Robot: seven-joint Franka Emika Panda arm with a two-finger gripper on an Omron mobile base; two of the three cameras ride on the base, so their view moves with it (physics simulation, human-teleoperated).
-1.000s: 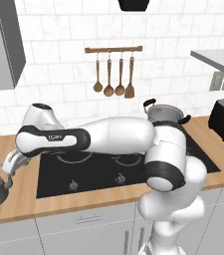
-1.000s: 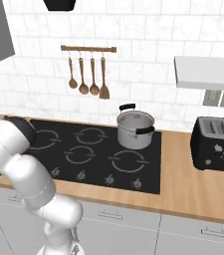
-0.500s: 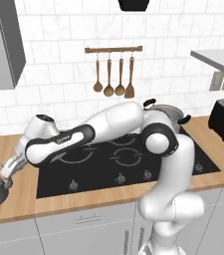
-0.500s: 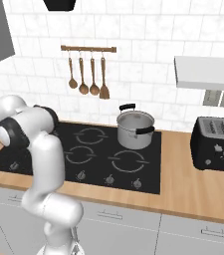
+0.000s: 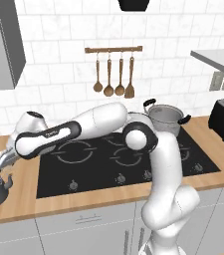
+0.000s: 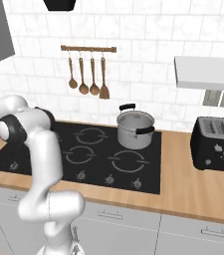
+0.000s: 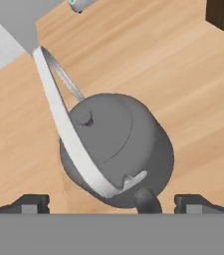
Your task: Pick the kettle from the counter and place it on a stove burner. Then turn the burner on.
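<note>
Counting: one kettle (image 7: 116,149) on counter (image 7: 133,60), one pot (image 6: 135,129).

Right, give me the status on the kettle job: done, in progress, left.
Done: nothing is placed yet; the squat dark grey metal kettle stands on the light-brown wood-grain counter, left of the black glass cooktop. In hand: the open gripper hangs over the kettle, one fingertip on each side, not gripping. Left: grasp it, carry it to the large ring burner, then turn that burner on.

Silver pot (image 6: 135,130), black toaster (image 6: 217,144), hanging utensils (image 6: 88,74)
</note>
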